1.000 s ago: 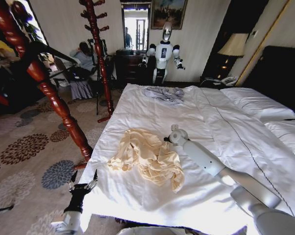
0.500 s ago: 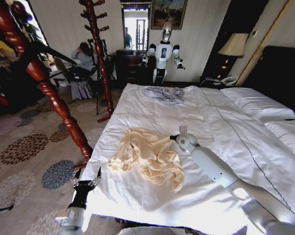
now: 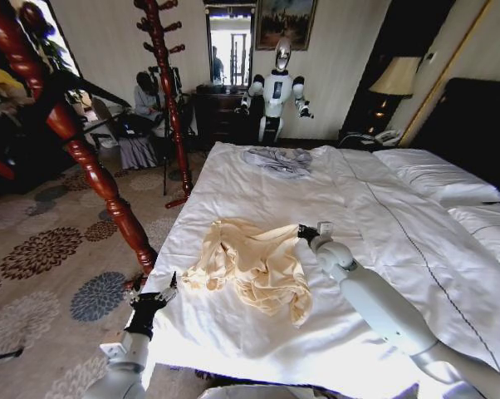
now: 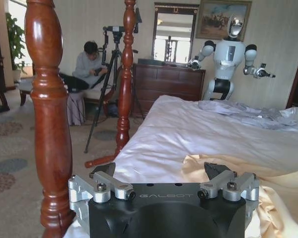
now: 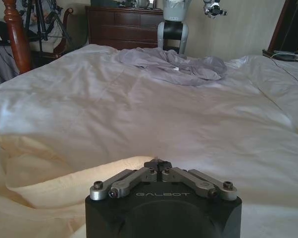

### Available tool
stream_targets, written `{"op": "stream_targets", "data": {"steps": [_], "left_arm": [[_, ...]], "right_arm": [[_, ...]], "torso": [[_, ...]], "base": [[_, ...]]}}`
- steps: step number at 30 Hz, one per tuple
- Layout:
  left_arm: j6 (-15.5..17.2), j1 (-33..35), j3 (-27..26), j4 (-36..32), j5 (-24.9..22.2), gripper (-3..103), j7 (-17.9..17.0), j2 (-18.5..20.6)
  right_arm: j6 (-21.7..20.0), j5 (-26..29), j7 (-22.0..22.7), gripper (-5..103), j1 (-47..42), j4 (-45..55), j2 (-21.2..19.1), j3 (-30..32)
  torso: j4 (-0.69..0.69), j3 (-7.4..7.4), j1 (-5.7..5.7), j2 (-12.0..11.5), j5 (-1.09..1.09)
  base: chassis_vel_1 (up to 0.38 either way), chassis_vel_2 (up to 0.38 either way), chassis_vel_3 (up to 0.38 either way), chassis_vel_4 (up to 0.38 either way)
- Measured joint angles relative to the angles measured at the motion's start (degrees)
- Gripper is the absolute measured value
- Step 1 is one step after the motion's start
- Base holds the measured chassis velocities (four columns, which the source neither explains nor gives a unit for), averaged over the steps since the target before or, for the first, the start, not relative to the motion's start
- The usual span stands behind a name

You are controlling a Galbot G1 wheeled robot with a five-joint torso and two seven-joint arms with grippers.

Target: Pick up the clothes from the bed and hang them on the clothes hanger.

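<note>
Bed (image 3: 258,191): white sheets, filling the centre and right of the head view; pillows at the right edge, dark headboard in the upper right corner.
Coat stand (image 3: 63,125): red-brown turned wood, running from the upper left corner down to the bed's left edge; a second post stands in the upper middle by the dresser.
Shirt (image 3: 254,266): pale cream-yellow, crumpled in a heap on the sheet, centre of the head view, slightly left of the middle; the right gripper holds it by its edge.
Grey garment (image 3: 276,160): bunched on the far end of the bed, upper centre of the frame, well apart from the shirt.
Right arm: reaches in from the lower right corner across the sheet.
Right gripper (image 3: 306,233): at the shirt's right edge, centre of the frame; in the right wrist view its fingertips (image 5: 158,164) meet, closed on the edge of the cream fabric.
Left gripper (image 3: 154,298): lower left of the frame, at the bed's near left corner beside the coat stand's post; jaws spread wide and empty, seen in the left wrist view (image 4: 164,181), with the shirt near the far finger.
</note>
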Motion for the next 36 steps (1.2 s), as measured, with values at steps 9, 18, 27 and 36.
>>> {"op": "stream_targets", "data": {"steps": [9,18,27,36], "left_arm": [[3.6,-8.4,1.6,1.0,-8.3,100,-4.7,4.8],[5.7,-14.2,3.5,3.9,-17.4,100,-7.6,9.9],[10.8,-30.3,10.4,10.4,-27.8,100,-14.0,15.1],[16.3,-47.9,21.4,18.1,-39.0,100,-23.7,14.3]], "right_arm": [[1.4,-2.5,-0.1,0,-1.8,0.6,0.2,0.6],[3.8,-6.2,-1.5,0,-3.4,1.3,1.7,-0.2],[3.8,-6.5,-1.5,0,-5.7,3.8,0.7,0.6],[3.6,-6.6,-1.4,0,-8.0,4.7,-0.3,2.2]], "torso": [[0.0,0.0,0.0,0.0,-0.01],[0.03,0.0,0.0,0.0,0.01],[-0.01,0.01,0.01,0.0,-0.01],[0.0,0.01,0.01,0.0,0.01]], "base": [[0.0,0.0,0.0,0.0],[0.0,0.0,0.0,0.0],[0.0,0.0,0.0,0.0],[0.0,0.0,0.0,0.0]]}}
